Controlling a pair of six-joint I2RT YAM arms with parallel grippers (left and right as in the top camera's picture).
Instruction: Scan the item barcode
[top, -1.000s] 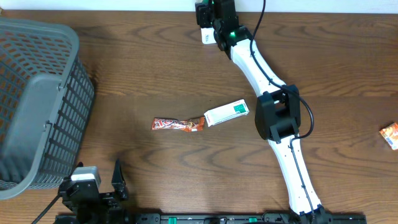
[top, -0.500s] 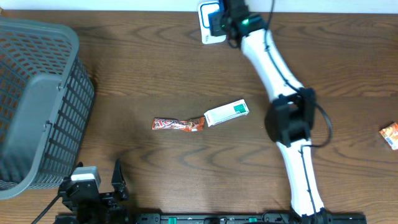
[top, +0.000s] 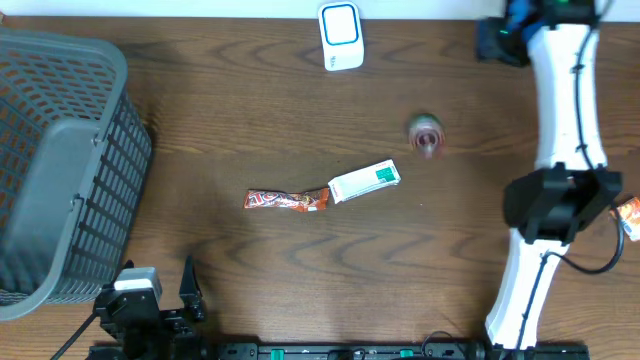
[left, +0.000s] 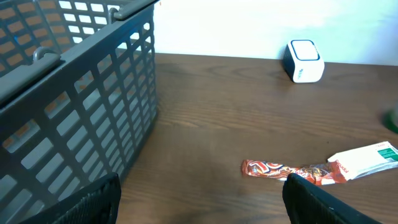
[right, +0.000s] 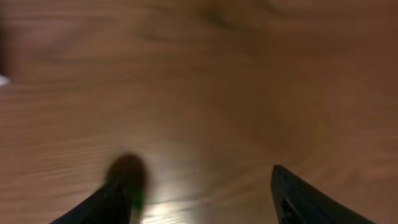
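Right hand (right: 199, 186), jaws parted and empty, above the counter (top: 250, 120); the packet (top: 365, 182) is best gripped by one end, barcode kept uncovered and turned to the scanner (top: 340, 35).

Scanner and small item
The white, blue-faced scanner (top: 340, 36) stood at the bench's (top: 250, 120) far edge; a blurred reddish item (top: 427, 134) showed apart, rightward.
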